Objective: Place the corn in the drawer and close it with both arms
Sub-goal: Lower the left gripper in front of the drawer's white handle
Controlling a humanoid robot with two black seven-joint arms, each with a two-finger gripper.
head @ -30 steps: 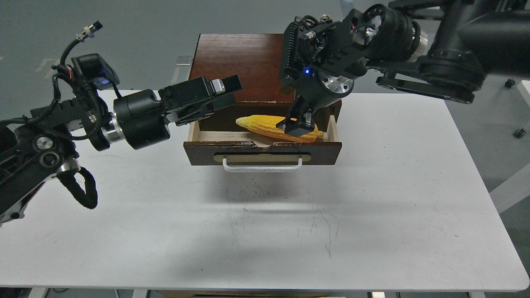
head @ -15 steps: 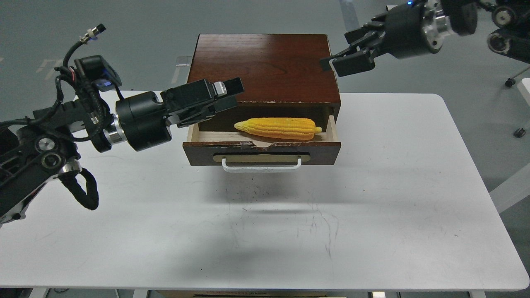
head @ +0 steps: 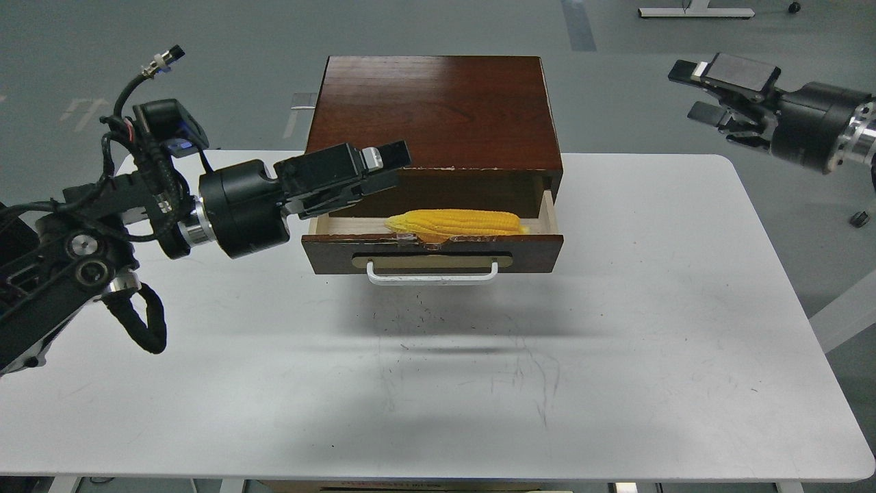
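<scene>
The corn (head: pixel 455 222) lies lengthwise in the open drawer (head: pixel 431 255), against its dark-brown front with the white bar handle (head: pixel 432 276). The drawer sticks out of the dark wooden cabinet (head: pixel 438 109). My left gripper (head: pixel 384 166) hovers at the cabinet's front left corner, just above the drawer's left end, fingers wide open and holding nothing. My right gripper (head: pixel 692 90) is open and empty, high up at the far right, well away from the cabinet.
The cabinet stands at the back middle of a white table (head: pixel 616 342). The table's right edge runs close under my right arm. Grey floor lies beyond the table.
My right gripper let go of the corn, rose out of the drawer and swung far to the right. The corn now lies nearer the drawer front. My left arm barely moved.
</scene>
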